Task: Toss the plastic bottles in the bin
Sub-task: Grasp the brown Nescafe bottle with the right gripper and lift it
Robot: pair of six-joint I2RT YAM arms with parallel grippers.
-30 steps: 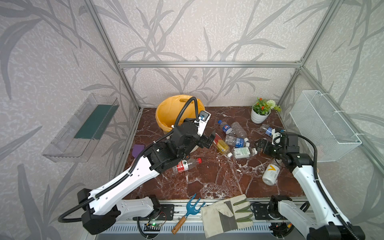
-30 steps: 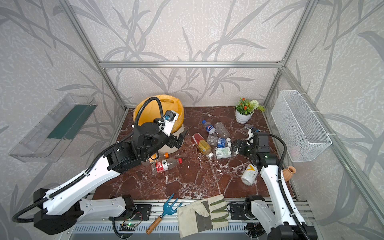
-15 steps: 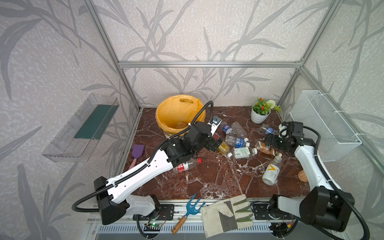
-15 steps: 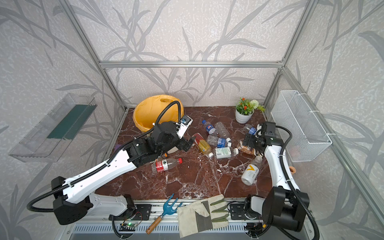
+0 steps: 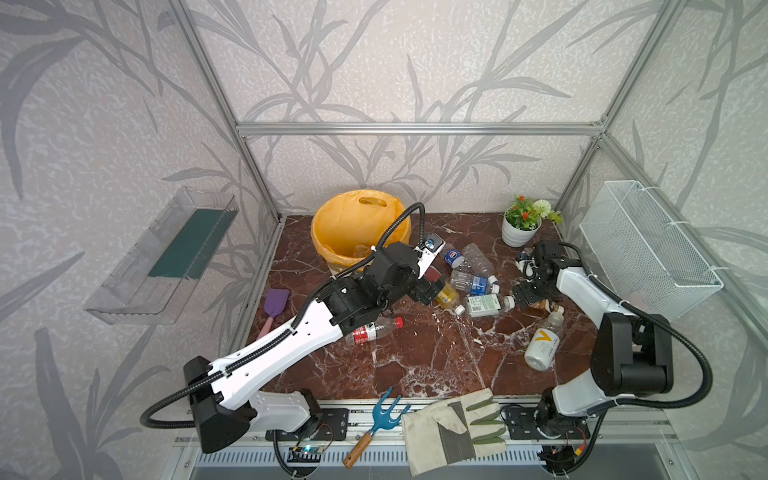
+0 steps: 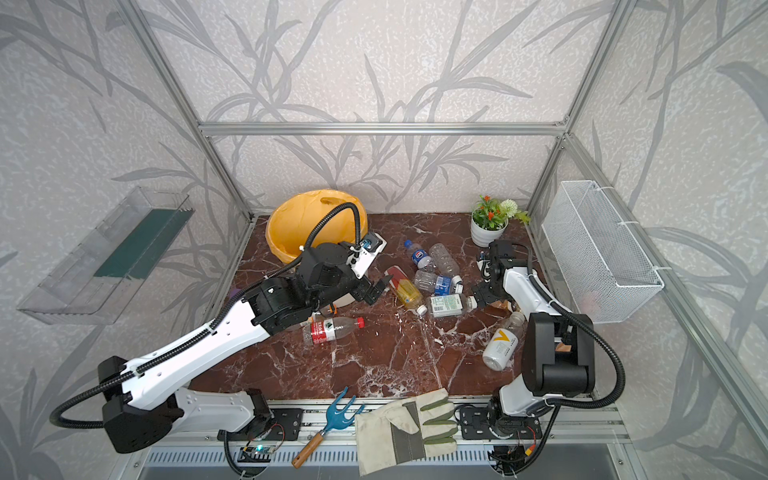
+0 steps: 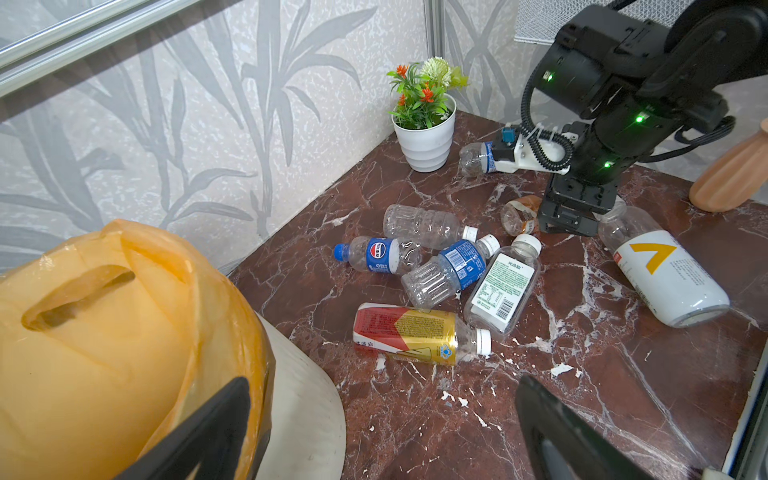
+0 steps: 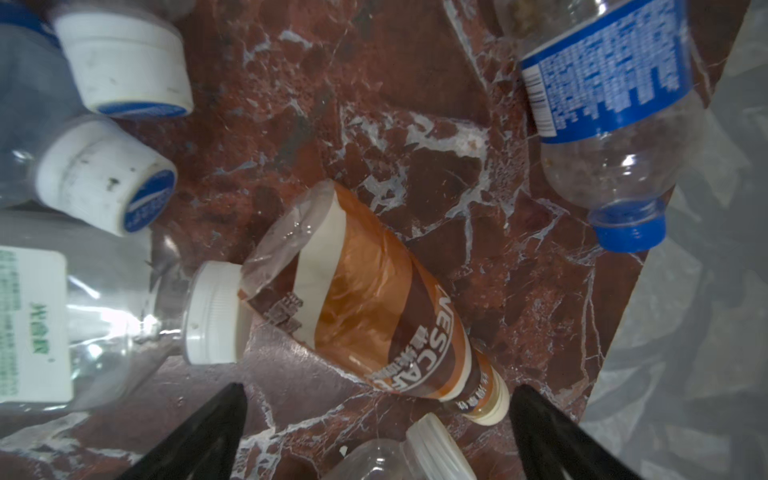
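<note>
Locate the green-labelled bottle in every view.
In both top views: green-labelled bottle lies on its side right of centre, cap pointing right.
Left wrist: mid-picture.
Right wrist: at the picture's edge, partly cut off.
Shared landmark: the brown coffee bottle at its white cap.

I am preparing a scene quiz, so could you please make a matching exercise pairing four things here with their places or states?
Things: 1 bin; 2 flower pot; 3 red-capped bottle; 4 glove.
Descriptions: A lying on its side by the left arm; B lined with an orange bag; C flat at the near edge; D upright in the far right corner.
Pairs: 1-B, 2-D, 3-A, 4-C.
</note>
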